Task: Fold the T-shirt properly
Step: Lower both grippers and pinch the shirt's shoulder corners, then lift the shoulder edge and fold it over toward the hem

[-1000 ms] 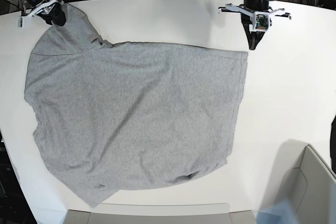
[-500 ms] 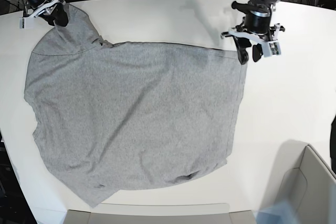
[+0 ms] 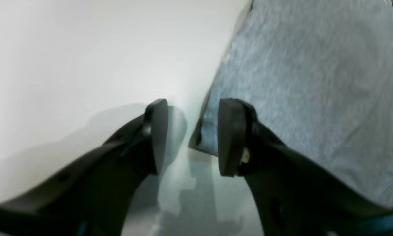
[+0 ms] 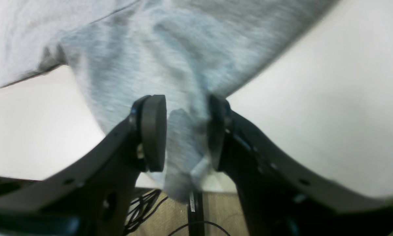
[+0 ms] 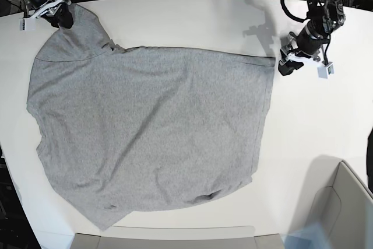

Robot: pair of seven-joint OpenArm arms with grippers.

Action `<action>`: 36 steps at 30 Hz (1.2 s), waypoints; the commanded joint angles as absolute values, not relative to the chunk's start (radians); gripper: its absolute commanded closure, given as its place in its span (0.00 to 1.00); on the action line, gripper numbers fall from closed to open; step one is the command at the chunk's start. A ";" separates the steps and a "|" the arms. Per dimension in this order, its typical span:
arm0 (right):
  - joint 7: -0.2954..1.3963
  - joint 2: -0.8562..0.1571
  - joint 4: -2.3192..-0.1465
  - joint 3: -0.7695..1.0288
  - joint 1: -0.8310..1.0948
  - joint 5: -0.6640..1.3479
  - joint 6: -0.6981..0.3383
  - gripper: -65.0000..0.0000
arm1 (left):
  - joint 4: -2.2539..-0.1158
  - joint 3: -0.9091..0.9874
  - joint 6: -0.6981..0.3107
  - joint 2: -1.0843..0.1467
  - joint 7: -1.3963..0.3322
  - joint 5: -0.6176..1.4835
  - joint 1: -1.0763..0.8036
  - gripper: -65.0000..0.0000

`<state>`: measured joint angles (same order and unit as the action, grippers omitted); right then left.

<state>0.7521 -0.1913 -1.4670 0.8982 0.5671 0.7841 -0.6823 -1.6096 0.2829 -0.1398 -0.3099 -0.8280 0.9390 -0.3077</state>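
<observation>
- T-shirt (image 5: 145,132) lies spread, plain side up, across the worktop (image 5: 326,121); one sleeve reaches the far corner.
- Right gripper (image 4: 186,131): fingers parted at that sleeve.
- Left gripper (image 3: 191,136): fingers parted, empty, straddling the shirt's far corner.
- Judgement: slide one finger under the hem before closing, gathering both layers.

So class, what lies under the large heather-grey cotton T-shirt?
The heather-grey cotton T-shirt lies spread on the white table, which shows bare all around it. Whatever is beneath the cloth is covered; its underside cannot be seen.
</observation>
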 commanded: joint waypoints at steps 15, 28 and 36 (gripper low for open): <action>0.771 -0.208 -1.477 0.900 0.572 0.697 -0.698 0.66 | -1.503 0.154 -0.231 -0.314 -0.829 0.946 -0.271 0.62; 0.771 -0.202 -1.478 0.900 0.521 0.645 -0.698 1.00 | -1.474 0.147 -0.231 -0.314 -0.828 0.946 -0.269 1.00; 0.771 -0.197 -1.656 0.944 0.582 0.641 -0.698 1.00 | -1.636 0.234 -0.231 -0.315 -0.837 0.947 -0.355 1.00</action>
<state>0.7967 -0.1780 -1.6402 0.9318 0.5793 0.6216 -0.6827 -1.6176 0.2249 -0.2264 -0.3016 -0.8455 0.9436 -0.3607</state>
